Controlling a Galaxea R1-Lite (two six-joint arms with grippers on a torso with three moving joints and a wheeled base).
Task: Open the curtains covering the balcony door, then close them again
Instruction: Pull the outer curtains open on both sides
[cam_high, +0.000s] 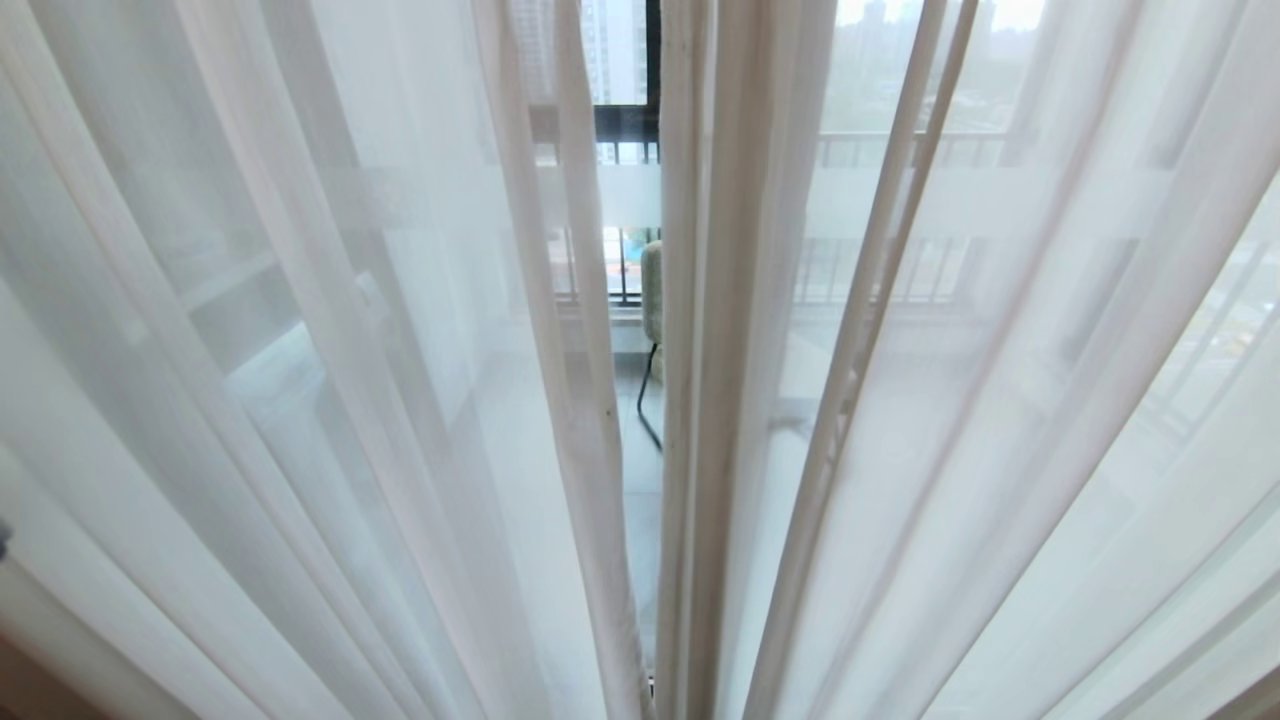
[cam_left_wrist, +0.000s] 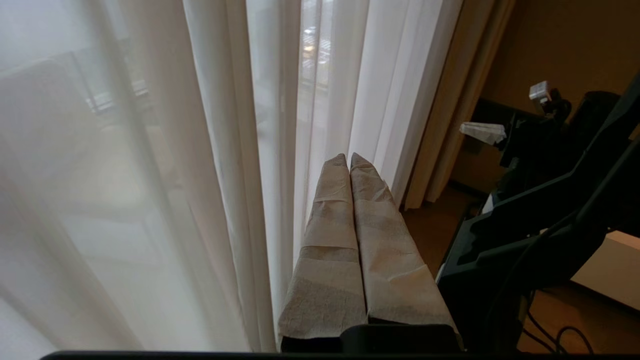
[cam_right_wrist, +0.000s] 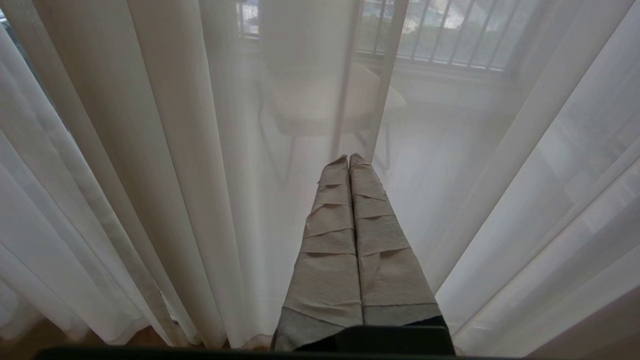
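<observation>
The curtains (cam_high: 300, 350) hang drawn across the head view as white sheer pleats, with only a narrow slit between the two halves in the middle. Through the slit shows the balcony door (cam_high: 630, 195), its glass with a frosted band and a black frame. Neither gripper is in the head view. My left gripper (cam_left_wrist: 349, 157) is shut and empty, its tape-wrapped fingers pointing at the sheer folds (cam_left_wrist: 225, 125). The thick beige layer (cam_left_wrist: 465, 100) hangs bunched beside them. My right gripper (cam_right_wrist: 348, 159) is shut and empty, close before the sheer cloth (cam_right_wrist: 150, 150).
A pale chair (cam_high: 652, 290) on thin black legs and a railing (cam_high: 900, 150) stand on the balcony behind the glass. In the left wrist view my dark body (cam_left_wrist: 550, 225) stands over the brown floor (cam_left_wrist: 435, 230), with a brown wall (cam_left_wrist: 560, 45) behind.
</observation>
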